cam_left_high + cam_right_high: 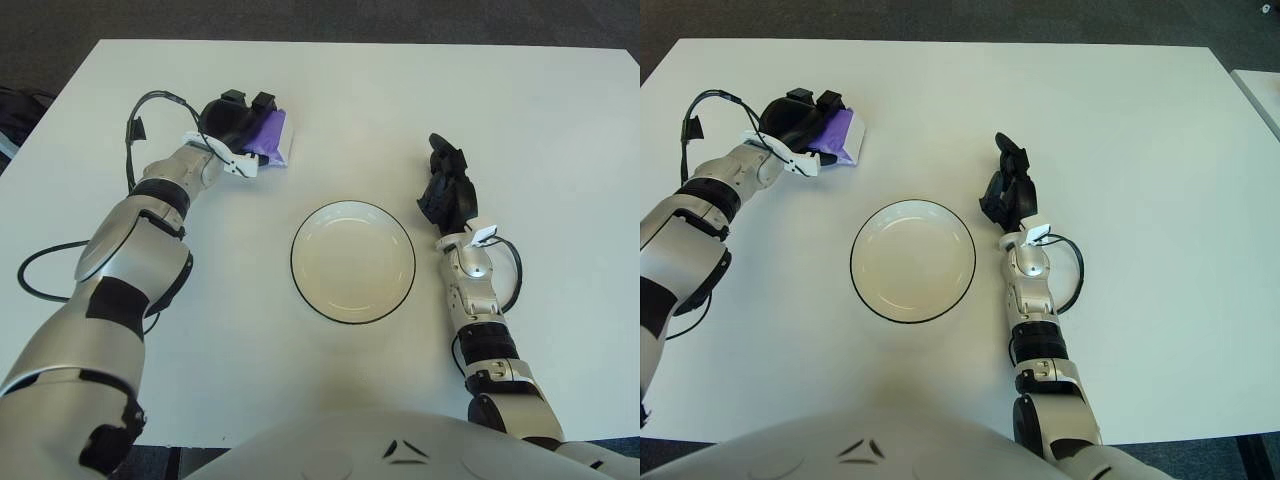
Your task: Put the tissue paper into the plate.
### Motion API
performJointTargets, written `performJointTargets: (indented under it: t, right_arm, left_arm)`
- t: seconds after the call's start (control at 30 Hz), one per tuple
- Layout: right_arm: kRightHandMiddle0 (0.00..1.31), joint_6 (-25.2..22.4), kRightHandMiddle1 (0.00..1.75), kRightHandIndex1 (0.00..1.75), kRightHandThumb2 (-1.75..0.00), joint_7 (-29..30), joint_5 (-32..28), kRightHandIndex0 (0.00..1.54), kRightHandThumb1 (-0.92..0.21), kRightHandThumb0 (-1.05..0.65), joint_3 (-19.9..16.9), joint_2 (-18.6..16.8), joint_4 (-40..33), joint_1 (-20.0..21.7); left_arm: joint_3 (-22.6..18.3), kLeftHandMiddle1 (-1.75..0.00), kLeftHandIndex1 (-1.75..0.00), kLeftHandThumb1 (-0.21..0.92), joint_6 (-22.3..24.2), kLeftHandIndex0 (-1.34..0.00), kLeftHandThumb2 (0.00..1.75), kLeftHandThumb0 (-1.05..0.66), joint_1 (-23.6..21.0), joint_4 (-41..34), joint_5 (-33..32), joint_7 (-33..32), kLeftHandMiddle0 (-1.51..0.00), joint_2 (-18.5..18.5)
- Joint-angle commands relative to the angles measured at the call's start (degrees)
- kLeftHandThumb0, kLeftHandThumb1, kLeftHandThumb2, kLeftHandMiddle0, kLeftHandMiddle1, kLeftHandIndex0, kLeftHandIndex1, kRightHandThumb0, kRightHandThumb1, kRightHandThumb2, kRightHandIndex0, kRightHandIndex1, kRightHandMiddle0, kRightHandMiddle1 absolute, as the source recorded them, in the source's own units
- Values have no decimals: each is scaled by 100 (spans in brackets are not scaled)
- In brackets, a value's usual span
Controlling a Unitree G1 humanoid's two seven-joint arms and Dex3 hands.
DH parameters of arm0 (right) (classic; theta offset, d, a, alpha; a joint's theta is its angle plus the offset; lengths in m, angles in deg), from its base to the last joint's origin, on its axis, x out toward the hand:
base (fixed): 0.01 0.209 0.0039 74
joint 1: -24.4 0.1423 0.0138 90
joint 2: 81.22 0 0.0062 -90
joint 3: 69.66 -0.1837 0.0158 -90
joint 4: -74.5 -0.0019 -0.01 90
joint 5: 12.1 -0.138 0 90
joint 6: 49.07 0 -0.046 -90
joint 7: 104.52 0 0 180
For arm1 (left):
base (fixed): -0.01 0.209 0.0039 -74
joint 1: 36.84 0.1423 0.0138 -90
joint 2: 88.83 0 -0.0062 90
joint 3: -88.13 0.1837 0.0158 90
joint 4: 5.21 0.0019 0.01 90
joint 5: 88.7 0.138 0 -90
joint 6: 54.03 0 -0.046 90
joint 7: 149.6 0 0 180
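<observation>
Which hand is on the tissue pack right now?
The left hand, far-left of the plate, its fingers over the purple tissue pack. The right hand shows beside the plate's right, holding nothing.

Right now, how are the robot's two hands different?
The left hand is far out on the table, beyond the plate to its left; the right hand shows just right of the plate. The left hand covers the purple tissue packet; the right hand holds nothing. Both hands are black.

Both head views look steeply down, sharing the table (560, 120).
</observation>
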Motion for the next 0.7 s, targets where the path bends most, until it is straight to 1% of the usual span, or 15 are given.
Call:
performJointTargets:
  t: [0.0, 0.23, 0.43, 0.67]
  right_arm:
    - [0, -638, 57, 1, -96, 52, 14, 28, -92, -72, -7, -21, 504, -641]
    - [0, -650, 57, 1, -96, 78, 46, 28, -92, -73, 26, -28, 525, -633]
    - [0, -705, 56, 0, -96, 123, 59, 27, -92, -74, 42, -37, 528, -632]
    - [0, -686, 55, 0, -96, 116, 66, 27, -92, -74, 50, -8, 615, -608]
  left_arm:
    - [-222, -175, -175, 38, -293, -55, 123, -45, -146, -217, -201, 100, -109, -117]
    - [-555, -175, -175, 39, -730, -54, 121, -44, -290, -737, -412, 382, -108, -285]
    - [-711, -175, -175, 39, -919, -55, 122, -45, -317, -982, -474, 580, -109, -369]
    - [-934, -175, -175, 37, -1387, -56, 124, -45, -312, -1497, -684, 1012, -111, -439]
